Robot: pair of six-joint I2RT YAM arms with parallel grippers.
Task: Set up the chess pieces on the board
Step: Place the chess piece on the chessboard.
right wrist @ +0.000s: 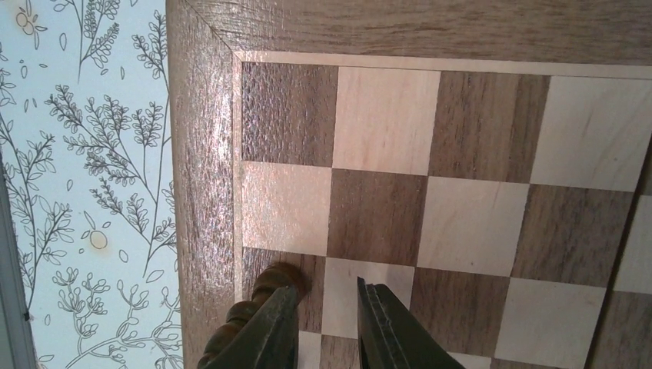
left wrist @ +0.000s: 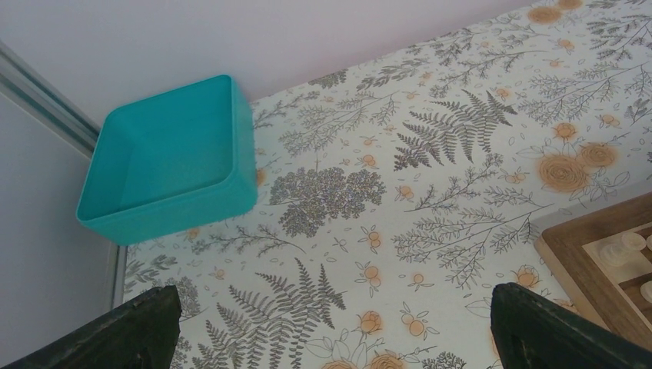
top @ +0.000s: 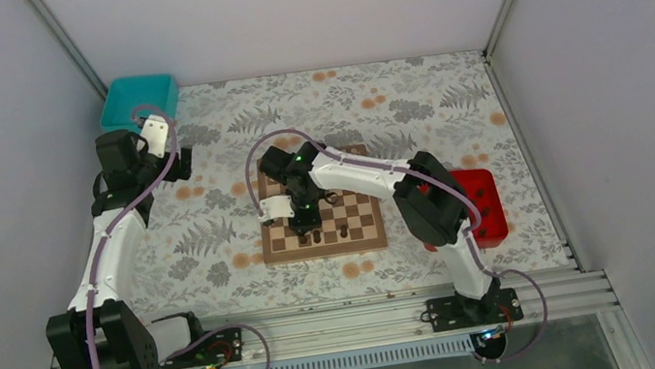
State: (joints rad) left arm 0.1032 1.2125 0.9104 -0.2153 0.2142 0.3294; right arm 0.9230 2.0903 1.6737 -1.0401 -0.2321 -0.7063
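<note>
The board [top: 362,209] lies mid-table. My right gripper [top: 306,215] hovers over its near left part. In the right wrist view the board [right wrist: 469,223] fills most of the frame. My right gripper [right wrist: 327,288] is slightly open with nothing between its fingers. A dark brown chess piece [right wrist: 269,286] stands on a dark square by the rim, just outside the left finger and touching it. A few dark pieces [top: 343,231] stand on the near rows. My left gripper [top: 183,162] is wide open and empty over the tablecloth [left wrist: 332,307], left of the board's corner [left wrist: 584,254].
A teal bin [top: 138,100] sits in the far left corner and shows in the left wrist view [left wrist: 169,154]. A red tray [top: 483,200] lies right of the board, partly behind the right arm. Pale pieces [left wrist: 623,246] stand on the board's far corner.
</note>
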